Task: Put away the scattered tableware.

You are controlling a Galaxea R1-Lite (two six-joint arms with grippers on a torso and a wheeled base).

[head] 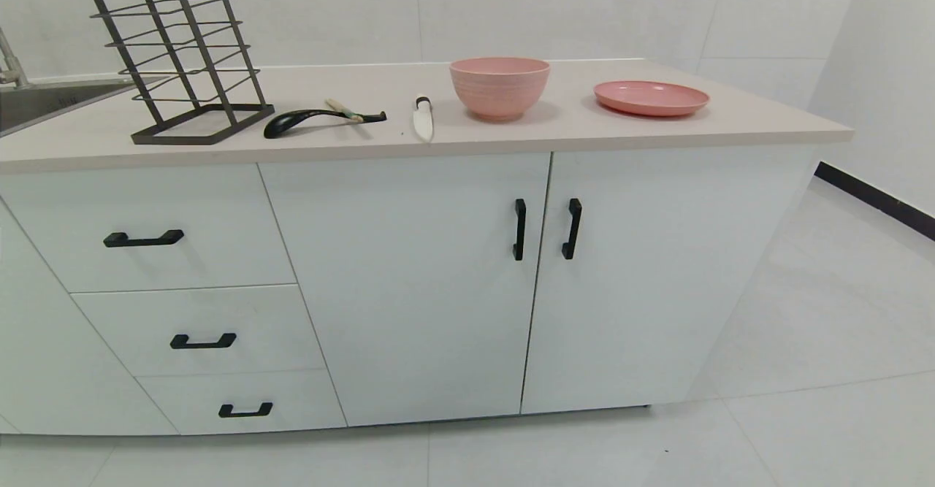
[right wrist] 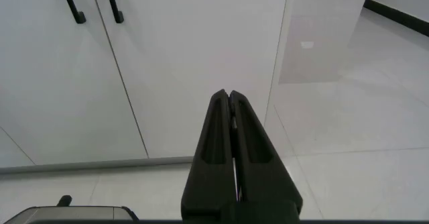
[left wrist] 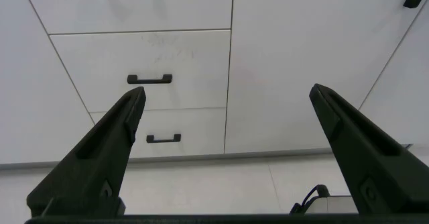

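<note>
Gaping wide, the left tool [left wrist: 228, 93] holds nothing between its two dark fingers, which stand well apart in front of white drawers [left wrist: 144, 56] with black handles. The right tool [right wrist: 229, 100] has its fingers pressed together, gripping nothing, before white cabinet doors [right wrist: 188, 63] and a pale tiled floor [right wrist: 348, 137]. In the head view the beige worktop [head: 584, 133] runs across the upper half of the frame above those drawers and doors. On it a pink bowl [head: 500, 85] sits at upper centre, upright, and a pink plate [head: 650, 97] lies apart to its right. Left of the bowl a white knife [head: 422, 118] lies near the front edge, and farther left is a black spoon [head: 307, 118]. A thin pale stick [head: 343, 109] crosses the spoon's handle; it is too small to tell what it is. At upper left stands a black wire rack [head: 179, 49], its top cut off by the frame. A steel sink [head: 51, 100] is cropped at the far left edge. White wall tiles [head: 584, 5] close the room behind.
</note>
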